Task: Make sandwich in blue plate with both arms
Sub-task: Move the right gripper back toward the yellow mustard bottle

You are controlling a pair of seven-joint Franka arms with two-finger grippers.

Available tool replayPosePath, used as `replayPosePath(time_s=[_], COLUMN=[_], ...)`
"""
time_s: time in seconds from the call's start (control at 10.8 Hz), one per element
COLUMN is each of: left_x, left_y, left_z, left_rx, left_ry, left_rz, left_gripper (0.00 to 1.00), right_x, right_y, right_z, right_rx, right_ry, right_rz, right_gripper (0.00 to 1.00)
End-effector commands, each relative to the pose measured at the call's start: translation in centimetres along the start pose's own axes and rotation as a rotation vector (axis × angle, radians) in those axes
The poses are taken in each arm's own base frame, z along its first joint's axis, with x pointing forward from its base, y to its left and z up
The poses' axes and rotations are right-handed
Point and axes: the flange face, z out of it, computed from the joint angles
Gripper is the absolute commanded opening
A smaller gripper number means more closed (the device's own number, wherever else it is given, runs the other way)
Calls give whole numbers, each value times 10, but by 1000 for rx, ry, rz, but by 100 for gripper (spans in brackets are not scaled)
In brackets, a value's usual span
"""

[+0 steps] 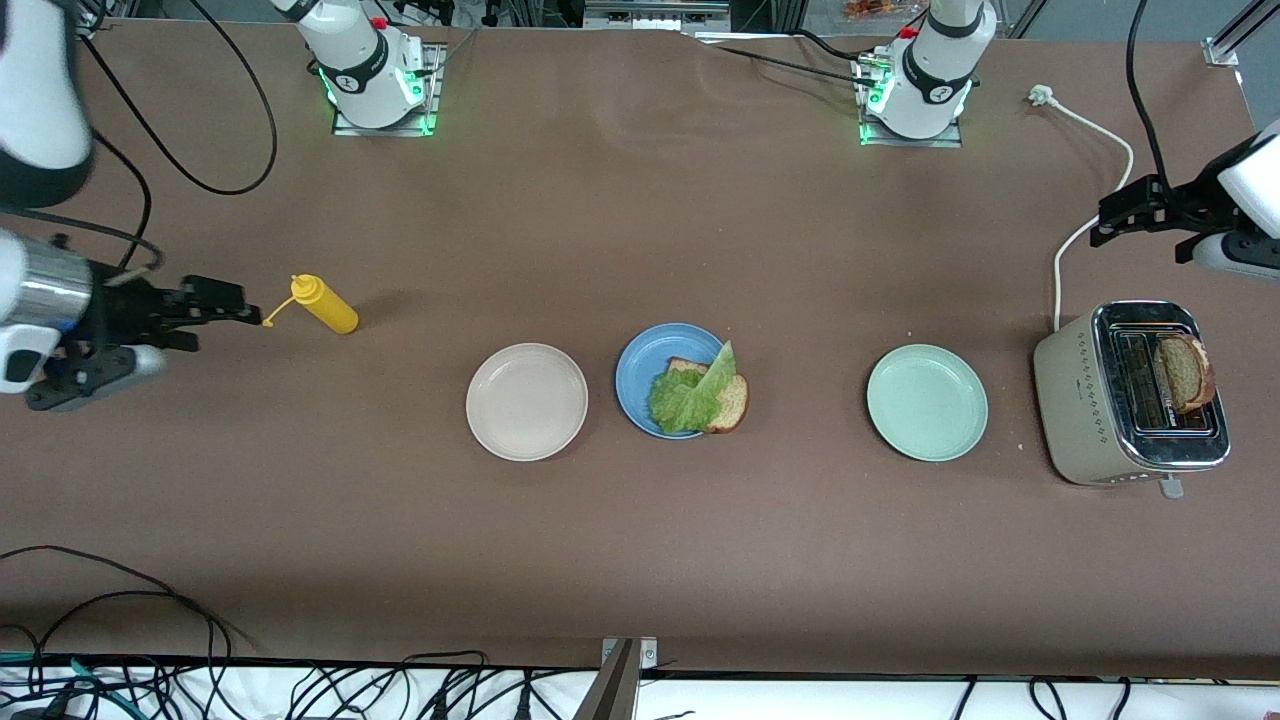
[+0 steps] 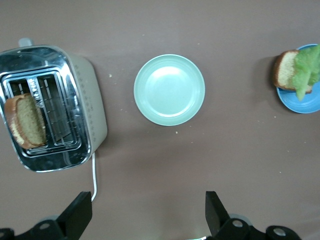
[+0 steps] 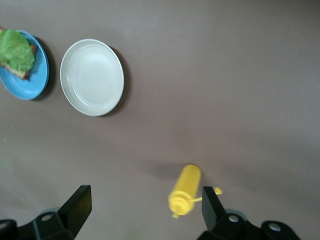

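blue plate (image 1: 640,375): bread, lettuce | toaster (image 1: 1075,400): bread slice (image 1: 1185,372)

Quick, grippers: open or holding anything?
Left gripper: open, empty, above the table by the toaster.
Right gripper: open, empty, beside the mustard bottle.

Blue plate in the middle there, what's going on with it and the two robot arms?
A sandwich is half built: the blue plate holds one bread slice with a lettuce leaf on it. A second slice stands in the toaster. Neither arm holds anything. The left gripper hangs open near the toaster; the right gripper is open beside the yellow mustard bottle. The beige plate and mint plate are bare.
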Motion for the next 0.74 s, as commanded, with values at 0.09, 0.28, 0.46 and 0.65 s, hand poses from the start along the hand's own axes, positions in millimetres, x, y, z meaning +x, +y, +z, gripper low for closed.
replayPosePath(time_s=[0.09, 0.28, 0.46, 0.65], left_x=[-10, -4, 7, 13], left_y=[-60, -78, -93, -101], left_z=[-6, 4, 28, 40], left_rx=[0, 82, 132, 124], left_ry=[12, -3, -55, -69], left_rz=[-98, -109, -111, -117], left_gripper=[100, 100, 100, 100], right_x=[-62, -94, -116, -140], right_y=[105, 147, 172, 197], right_z=[15, 40, 55, 79], right_rx=[161, 252, 316, 360], right_ry=[65, 123, 227, 322], right_rz=[-203, -298, -443, -587], right_gripper=[98, 98, 98, 98])
